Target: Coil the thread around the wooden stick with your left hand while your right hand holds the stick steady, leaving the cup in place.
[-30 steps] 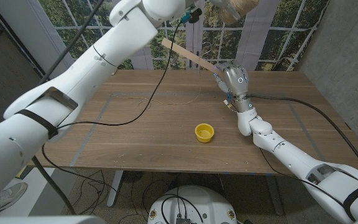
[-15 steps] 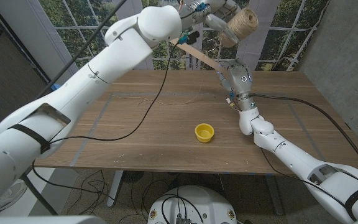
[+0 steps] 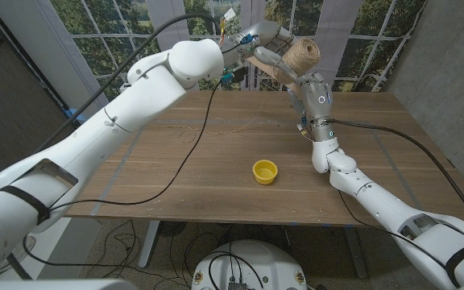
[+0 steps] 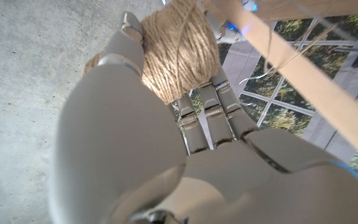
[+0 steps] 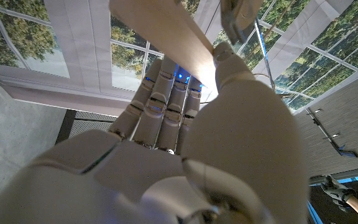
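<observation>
- Left hand [image 3: 266,50]: raised beyond the table's far edge, fingers [image 4: 207,106] wrapped round the twine ball [image 3: 300,55]. Ball looks light, rough and grippy, a bit squashy; best gripped round its middle, letting thread [image 4: 278,59] pay off freely.
- Thread: thin, limp, easily snagged or slackened; seen crossing the stick [image 4: 316,99] in the left wrist view. Needs steady tension.
- Cup [image 3: 265,171]: yellow, on the table [image 3: 176,173], well apart from both hands.
- Right hand [image 3: 312,98]: fingers [image 5: 166,99] closed round the stick, held above the far edge. Stick flat, stiff, light, probably smooth; firm grip low down, upper length left free for coils.
</observation>
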`<state>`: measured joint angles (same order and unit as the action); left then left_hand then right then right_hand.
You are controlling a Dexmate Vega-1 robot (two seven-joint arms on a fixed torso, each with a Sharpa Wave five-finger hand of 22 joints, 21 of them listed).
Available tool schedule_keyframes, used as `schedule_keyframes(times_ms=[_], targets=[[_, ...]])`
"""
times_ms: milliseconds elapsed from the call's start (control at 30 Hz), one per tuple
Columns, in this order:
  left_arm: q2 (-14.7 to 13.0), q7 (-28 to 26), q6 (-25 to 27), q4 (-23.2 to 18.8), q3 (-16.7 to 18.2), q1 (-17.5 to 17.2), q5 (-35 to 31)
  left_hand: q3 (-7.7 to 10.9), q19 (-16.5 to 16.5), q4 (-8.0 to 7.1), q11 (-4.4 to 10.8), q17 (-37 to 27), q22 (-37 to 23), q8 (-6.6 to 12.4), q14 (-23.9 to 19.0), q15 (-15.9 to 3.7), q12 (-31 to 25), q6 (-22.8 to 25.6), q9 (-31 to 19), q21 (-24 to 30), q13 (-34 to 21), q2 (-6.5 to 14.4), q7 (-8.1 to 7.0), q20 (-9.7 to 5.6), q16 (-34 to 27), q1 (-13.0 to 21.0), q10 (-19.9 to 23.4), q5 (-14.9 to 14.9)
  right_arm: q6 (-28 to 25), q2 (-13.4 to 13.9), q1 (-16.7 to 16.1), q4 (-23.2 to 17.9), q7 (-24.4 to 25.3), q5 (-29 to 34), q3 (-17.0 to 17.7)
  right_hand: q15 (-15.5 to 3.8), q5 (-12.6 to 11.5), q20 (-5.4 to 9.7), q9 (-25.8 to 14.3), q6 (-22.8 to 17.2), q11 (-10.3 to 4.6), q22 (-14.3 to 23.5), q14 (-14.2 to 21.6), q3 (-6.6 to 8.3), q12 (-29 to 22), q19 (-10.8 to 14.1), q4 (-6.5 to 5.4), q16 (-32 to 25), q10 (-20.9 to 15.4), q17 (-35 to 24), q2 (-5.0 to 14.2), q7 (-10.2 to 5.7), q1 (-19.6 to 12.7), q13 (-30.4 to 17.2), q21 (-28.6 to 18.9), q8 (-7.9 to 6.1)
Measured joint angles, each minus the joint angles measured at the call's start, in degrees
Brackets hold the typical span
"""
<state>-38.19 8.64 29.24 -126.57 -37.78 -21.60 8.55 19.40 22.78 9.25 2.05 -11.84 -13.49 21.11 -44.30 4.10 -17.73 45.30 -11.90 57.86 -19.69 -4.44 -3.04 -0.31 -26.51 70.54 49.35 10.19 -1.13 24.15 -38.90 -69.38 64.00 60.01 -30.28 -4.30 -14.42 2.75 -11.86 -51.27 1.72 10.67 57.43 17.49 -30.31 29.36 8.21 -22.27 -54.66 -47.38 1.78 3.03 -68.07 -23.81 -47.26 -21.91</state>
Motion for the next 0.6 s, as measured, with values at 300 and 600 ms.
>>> schedule_keyframes(times_ms=[300, 600], targets=[[-1.83, -3.48, -0.78, -0.48, 2.28, -4.63, 2.71, 0.07, 0.00, 0.07, 0.00, 0.00, 0.25, -0.10, -0.29, -0.11, 0.20, 0.00, 0.00, 0.46, 0.00, 0.00, 0.00, 0.01, 0.37, 0.00, 0.00, -0.01, -0.21, -0.93, -0.35, -0.31, 0.00, 0.57, 1.93, 0.00, 0.04, 0.00, -0.01, 0.00, 0.00, 0.00, 0.00, -0.01, 0.02, 0.00, -0.01, 0.10, 0.00, -0.02, 0.00, 0.00, 0.00, 0.00, -0.21, 0.23], [-3.30, -7.76, -2.46, 1.66, 6.61, -13.08, 6.62, 0.07, -0.32, 0.07, 0.01, 0.00, 0.56, -0.33, -0.29, -0.10, 0.64, 0.00, 0.00, 0.93, -0.01, 0.00, 0.00, -0.29, 0.60, 0.00, 0.00, -0.11, 0.63, -3.07, -1.30, -0.34, 0.00, 2.75, 5.77, 0.20, 0.20, 0.00, -0.01, 0.00, 0.00, 0.01, 0.21, -0.01, 0.20, 0.01, -0.01, 0.12, 0.00, -0.17, 0.00, 0.00, 0.00, 0.00, -0.43, 0.04]])
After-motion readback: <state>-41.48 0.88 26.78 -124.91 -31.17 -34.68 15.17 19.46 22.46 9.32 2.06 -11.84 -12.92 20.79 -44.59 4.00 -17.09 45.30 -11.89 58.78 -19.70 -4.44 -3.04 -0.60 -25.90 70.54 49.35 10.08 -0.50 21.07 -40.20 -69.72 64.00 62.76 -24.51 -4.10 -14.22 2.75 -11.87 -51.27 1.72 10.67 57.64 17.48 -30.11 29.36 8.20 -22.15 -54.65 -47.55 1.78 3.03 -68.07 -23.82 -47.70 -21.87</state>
